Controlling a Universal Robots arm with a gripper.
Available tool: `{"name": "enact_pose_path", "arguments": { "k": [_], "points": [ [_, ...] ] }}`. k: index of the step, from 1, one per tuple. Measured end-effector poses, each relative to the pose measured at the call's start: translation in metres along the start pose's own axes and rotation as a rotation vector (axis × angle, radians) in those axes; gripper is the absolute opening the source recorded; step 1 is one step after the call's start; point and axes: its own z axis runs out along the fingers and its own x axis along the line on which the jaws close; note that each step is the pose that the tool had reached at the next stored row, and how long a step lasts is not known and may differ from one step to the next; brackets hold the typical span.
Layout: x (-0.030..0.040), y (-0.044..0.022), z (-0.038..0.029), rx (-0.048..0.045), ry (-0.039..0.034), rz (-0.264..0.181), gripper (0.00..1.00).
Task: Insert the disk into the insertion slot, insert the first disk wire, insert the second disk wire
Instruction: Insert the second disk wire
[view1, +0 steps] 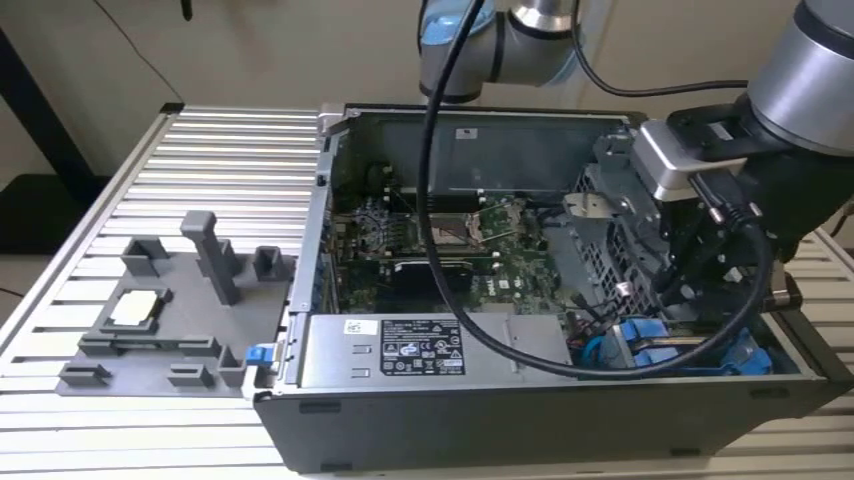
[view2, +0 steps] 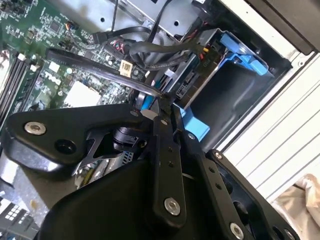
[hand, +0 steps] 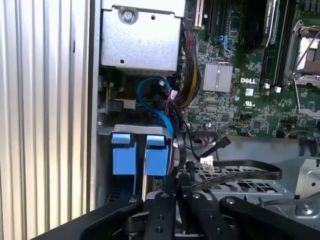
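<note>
Ribbed aluminium bench (view1: 200, 150) carries the open computer case (view1: 534, 420), where the end effector (view2: 159, 107), clenched on a thin wire end, hangs beside the disk (hand: 135, 155) seated in its insertion slot (view2: 225, 95); wire insertion appears in hand, demanding precise connector alignment.

Gripper (view2: 162, 107) fingertips are hidden in the second wrist view: black linkage bars converge over a blue caddy (view2: 195, 127) edge and mask the tips, so the jaw gap can't be judged. First wrist view: linkage cut off by the frame edge, tips right of the blue tabs (hand: 135, 152). Exterior view: gripper (view1: 694, 290) buried behind wrist housing and a thick black cable (view1: 461, 320); the slot (view1: 667, 350) is only partly blocked by the cable. Disk (view2: 220, 92) label not visible, its body shadowed inside the cage. Whether any wire plug is seated can't be told.
</note>
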Motion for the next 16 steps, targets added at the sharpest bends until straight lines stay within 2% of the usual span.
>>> {"name": "enact_pose_path", "arguments": {
  "k": [3,8,12,14,15,16],
  "points": [
    [0.0035,-0.0053,0.0002,-0.0199,-0.0012,0.002,0.16],
    [0.0112,-0.0133,0.0002,-0.0437,-0.0028,0.004,0.16],
    [0.0185,-0.0187,0.0001,-0.0555,-0.0035,0.005,0.16],
    [0.0205,-0.0199,0.0004,-0.0572,-0.004,0.005,0.16],
    [0.0209,-0.0199,0.0008,-0.057,-0.0083,0.006,0.16],
    [0.0212,-0.0199,0.001,-0.0561,-0.0207,0.007,0.16]
  ]
}}
